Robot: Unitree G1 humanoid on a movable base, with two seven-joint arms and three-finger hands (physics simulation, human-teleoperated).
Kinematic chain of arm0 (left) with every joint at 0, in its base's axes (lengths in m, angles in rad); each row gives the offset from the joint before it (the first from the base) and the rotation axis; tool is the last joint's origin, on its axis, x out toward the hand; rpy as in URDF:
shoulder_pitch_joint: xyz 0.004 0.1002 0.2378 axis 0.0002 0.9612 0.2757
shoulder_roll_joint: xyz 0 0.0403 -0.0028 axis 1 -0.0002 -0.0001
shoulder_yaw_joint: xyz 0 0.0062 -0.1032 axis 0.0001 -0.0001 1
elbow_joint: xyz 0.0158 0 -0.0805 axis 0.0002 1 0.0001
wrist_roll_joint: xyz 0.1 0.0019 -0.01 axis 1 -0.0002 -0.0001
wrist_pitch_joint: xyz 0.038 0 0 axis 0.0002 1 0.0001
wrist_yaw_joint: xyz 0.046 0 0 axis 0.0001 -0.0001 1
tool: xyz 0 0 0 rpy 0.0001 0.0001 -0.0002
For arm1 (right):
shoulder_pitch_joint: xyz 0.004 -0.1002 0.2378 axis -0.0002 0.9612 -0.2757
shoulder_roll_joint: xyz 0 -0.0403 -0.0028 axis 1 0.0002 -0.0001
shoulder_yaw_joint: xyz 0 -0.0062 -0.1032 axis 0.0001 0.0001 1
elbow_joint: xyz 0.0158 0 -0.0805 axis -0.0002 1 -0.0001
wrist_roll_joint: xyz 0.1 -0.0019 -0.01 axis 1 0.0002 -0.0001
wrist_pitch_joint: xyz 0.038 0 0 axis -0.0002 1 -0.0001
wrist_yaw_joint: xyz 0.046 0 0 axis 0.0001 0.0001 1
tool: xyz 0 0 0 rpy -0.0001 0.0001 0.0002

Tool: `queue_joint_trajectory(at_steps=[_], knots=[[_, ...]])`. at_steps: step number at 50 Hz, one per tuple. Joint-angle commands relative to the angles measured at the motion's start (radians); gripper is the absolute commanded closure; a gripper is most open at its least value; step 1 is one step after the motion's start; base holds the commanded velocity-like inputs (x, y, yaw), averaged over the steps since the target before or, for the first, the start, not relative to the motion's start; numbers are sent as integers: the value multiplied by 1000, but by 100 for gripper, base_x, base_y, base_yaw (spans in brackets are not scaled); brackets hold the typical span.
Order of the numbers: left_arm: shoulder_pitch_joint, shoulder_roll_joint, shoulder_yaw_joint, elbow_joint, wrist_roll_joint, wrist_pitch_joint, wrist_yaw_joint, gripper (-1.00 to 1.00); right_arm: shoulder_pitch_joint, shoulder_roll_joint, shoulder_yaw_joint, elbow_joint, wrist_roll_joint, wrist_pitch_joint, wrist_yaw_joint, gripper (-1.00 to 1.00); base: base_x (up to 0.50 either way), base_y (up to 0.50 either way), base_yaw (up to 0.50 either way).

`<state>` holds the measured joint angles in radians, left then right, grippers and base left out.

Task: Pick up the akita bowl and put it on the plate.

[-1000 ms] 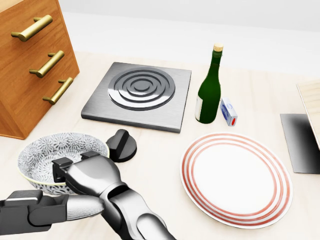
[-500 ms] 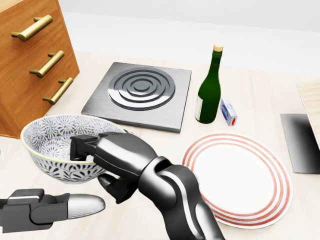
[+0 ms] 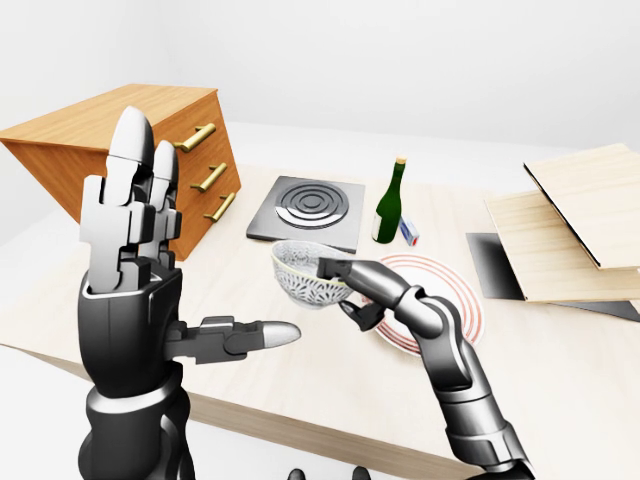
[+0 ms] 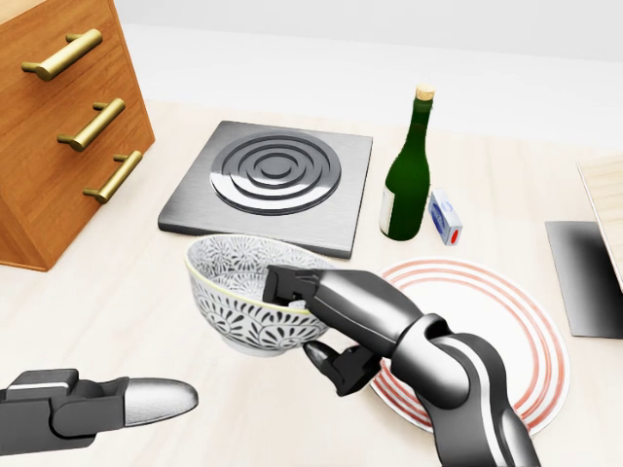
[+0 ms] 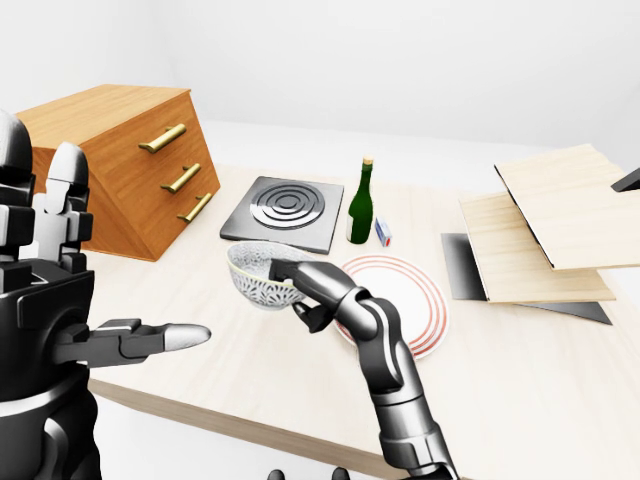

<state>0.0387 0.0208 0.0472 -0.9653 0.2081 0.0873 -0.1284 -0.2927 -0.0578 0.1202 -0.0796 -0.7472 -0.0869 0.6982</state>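
Note:
The akita bowl (image 4: 240, 292), white with a dark floral pattern, hangs in the air just left of the plate, tilted slightly. My right hand (image 4: 310, 316) is shut on the bowl's right rim, fingers over the edge and thumb beneath. The plate (image 4: 487, 341), white with red rings, lies flat on the table at the lower right of the head view; my right forearm covers its lower left part. My left hand (image 3: 140, 250) stands raised and open at the left of the left-eye view, holding nothing, well apart from the bowl.
A grey stove plate (image 4: 273, 185) lies above the bowl. A green wine bottle (image 4: 407, 175) and a small box (image 4: 446, 216) stand above the plate. A wooden drawer cabinet (image 4: 58, 117) is at the left. Wooden boards (image 3: 570, 230) and a dark mat (image 4: 584, 277) are at the right.
My right hand has lifted the bowl off the table and carried it rightward, from beside the cabinet to the plate's left edge. The black knob it uncovered earlier no longer shows.

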Motion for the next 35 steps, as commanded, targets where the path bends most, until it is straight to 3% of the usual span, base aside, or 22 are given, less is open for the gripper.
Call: queue_joint_trajectory(at_steps=[1,14,35], knots=[[1,0,0,2,-1,0,3,-92,49,-73,-78,-74,63,0,0,100,0,0,0],[5,-1,-2,7,-3,0,6,-92,-14,-144,-163,-78,117,0,0,100,0,0,0],[8,-2,-1,2,-5,0,7,-92,20,-231,-243,38,86,0,0,100,0,0,0]])
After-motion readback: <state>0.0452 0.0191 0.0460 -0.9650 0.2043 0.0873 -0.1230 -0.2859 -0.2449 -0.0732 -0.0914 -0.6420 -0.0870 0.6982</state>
